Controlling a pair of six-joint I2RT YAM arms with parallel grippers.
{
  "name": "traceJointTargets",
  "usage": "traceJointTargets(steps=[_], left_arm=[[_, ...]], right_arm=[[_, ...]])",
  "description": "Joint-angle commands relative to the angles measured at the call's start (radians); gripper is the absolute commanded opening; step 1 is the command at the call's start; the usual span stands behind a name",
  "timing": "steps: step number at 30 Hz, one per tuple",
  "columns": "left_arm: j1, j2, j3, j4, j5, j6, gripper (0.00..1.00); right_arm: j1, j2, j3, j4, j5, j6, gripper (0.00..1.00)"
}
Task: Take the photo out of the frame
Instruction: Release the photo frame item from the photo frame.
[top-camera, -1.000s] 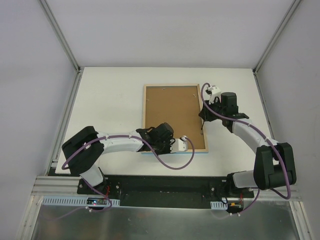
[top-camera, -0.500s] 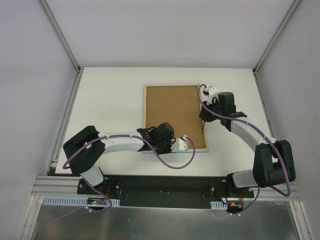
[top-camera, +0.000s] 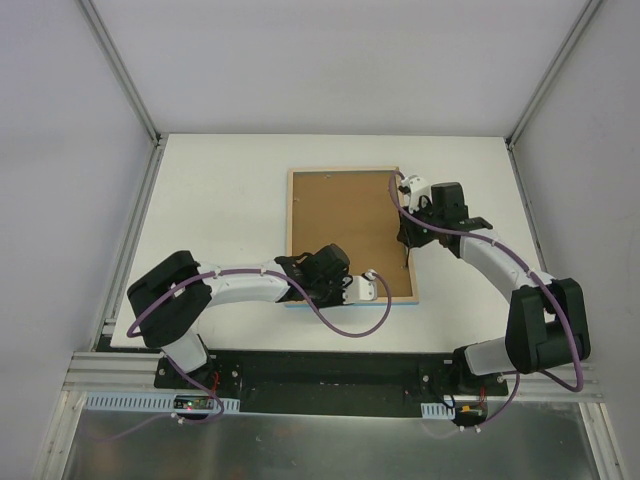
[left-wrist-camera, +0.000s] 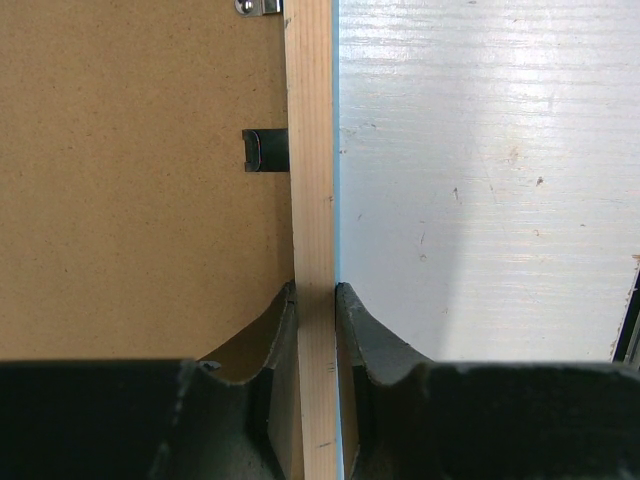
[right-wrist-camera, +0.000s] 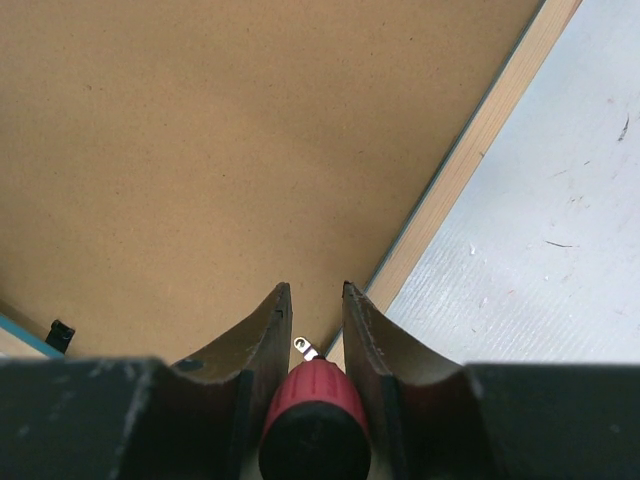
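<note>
Two robot arms are working at the frame (top-camera: 348, 232), which is lying face down near the middle of the white table (top-camera: 220, 190), its brown back panel (top-camera: 340, 210) facing up inside a pale wood rim (left-wrist-camera: 312, 200). The left gripper (left-wrist-camera: 315, 298) is stretching across from the left and pinching that rim on the frame's near edge. Its jaws are drawn almost together on the wood, one finger pressing on the panel side and the other on the table side, where a sliver of the turquoise front is peeking out. A small dark metal clip (left-wrist-camera: 265, 150) is sitting on the panel against the rim, just ahead of those fingers. The right gripper (right-wrist-camera: 316, 292) is hovering over the frame's right edge, its jaws closed partway and clamping the red handle of a small screwdriver (right-wrist-camera: 315, 425) — a small metal fastener of the frame is showing just beyond the handle, close to the rim. The photo itself is staying hidden from every camera, the back panel covering the frame's opening.
</note>
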Motion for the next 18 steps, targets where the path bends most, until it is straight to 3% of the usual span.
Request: traceJointTargets(steps=[1, 18], left_arm=[[0.001, 0.049, -0.007, -0.051, -0.004, -0.015, 0.0], [0.001, 0.043, -0.004, -0.051, -0.007, -0.012, 0.0]], right_arm=[[0.007, -0.006, 0.011, -0.02, -0.015, 0.0, 0.01], [0.007, -0.049, -0.045, 0.074, 0.011, -0.049, 0.01]])
